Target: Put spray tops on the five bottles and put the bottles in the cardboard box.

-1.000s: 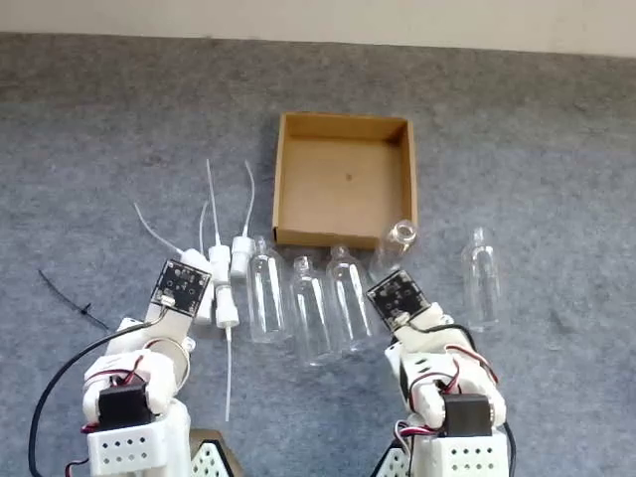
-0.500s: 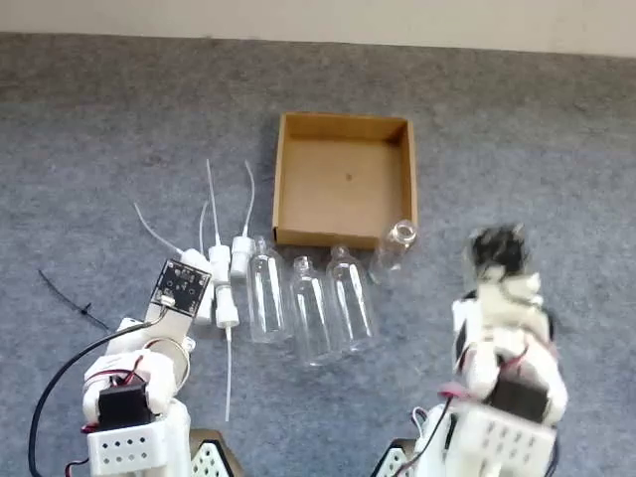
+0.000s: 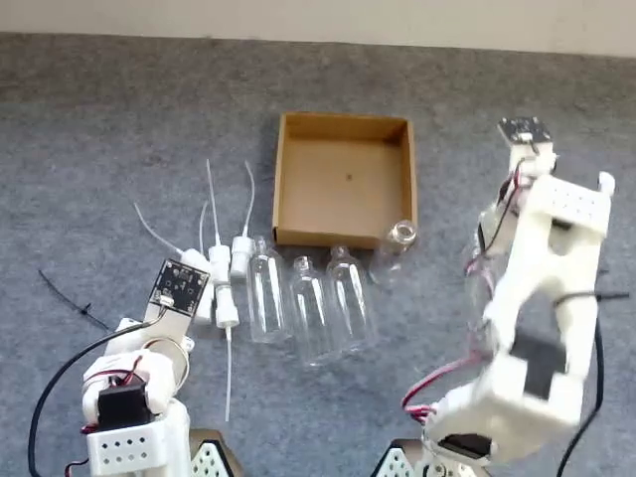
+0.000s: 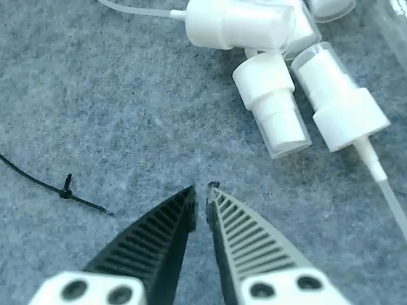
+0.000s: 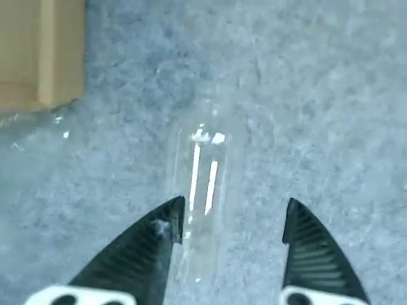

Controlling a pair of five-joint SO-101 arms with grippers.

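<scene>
Three clear bottles [image 3: 310,303] lie side by side in front of the cardboard box [image 3: 290,179], and a fourth bottle [image 3: 395,246] leans by its near right corner. White spray tops [image 3: 221,273] with long tubes lie to their left. My left gripper [image 4: 201,189] is shut and empty, just short of the spray tops [image 4: 275,111]. My right arm [image 3: 542,268] is raised at the right. Its gripper [image 5: 234,203] hangs open above a lone clear bottle [image 5: 205,171] lying on the carpet, one finger to each side.
A black zip tie [image 4: 63,189] lies on the grey carpet left of the left arm [image 3: 129,383]. A corner of the box [image 5: 41,54] is near the lone bottle. Open carpet stretches right of the box and along the back.
My right arm has risen from low beside the bottle row and swung right and forward, over the lone bottle. The left arm has not moved.
</scene>
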